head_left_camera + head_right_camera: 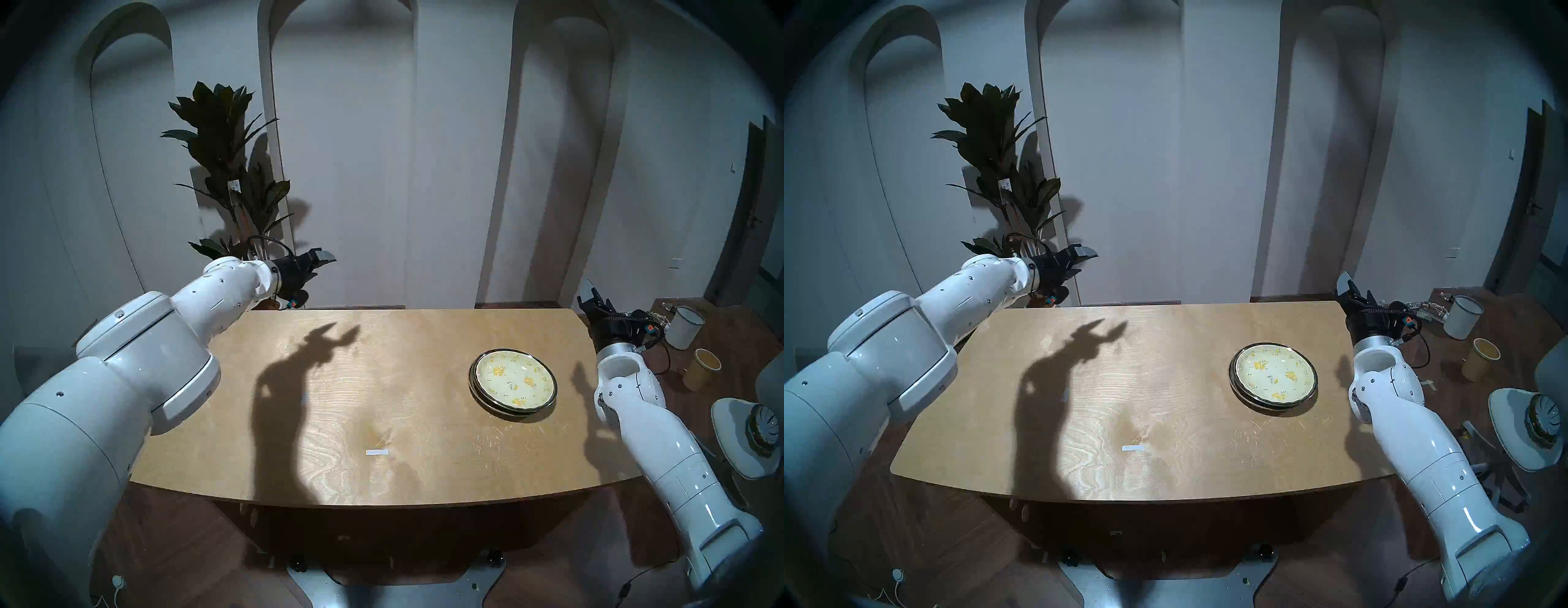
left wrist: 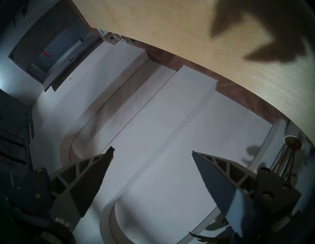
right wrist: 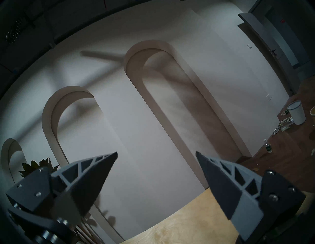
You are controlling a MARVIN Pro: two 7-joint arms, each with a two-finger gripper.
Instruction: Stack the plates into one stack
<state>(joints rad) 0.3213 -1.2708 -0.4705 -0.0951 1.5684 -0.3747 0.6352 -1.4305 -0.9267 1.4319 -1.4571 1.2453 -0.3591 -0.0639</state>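
A: From the head's left eye, where do the plates (image 1: 513,379) sit?

B: In one stack on the pale wood-grain worktop (image 1: 339,403), its right half. The top one is round glazed ceramic, pale yellow with yellow flowers, lying flat and face up; a shiny dark rim shows beneath it (round, so no long axis to speak of). The stack lies below and to the left of the right jaws (image 1: 594,297), well apart from them, and far to the right of the left jaws (image 1: 321,264).

A: And the jaws themselves?

B: Both are spread and hold nothing. The left jaws hang above the far left corner, in front of a dark leafy plant (image 1: 229,170).

A: The head's right eye?

B: Much the same: the stack (image 1: 1272,370) flat on the worktop (image 1: 1102,403), the left jaws (image 1: 1081,260) and right jaws (image 1: 1354,288) both wide.

A: Left wrist?

B: Two ribbed, wedge-shaped fingers (image 2: 88,180) stand far apart with bare white wall between them; the worktop (image 2: 170,25) runs across the top of the picture. No plates here.

A: Right wrist?

B: Grey latticed fingers (image 3: 228,184) wide apart, arched wall niches beyond, a corner of worktop (image 3: 187,226) just under the jaws.
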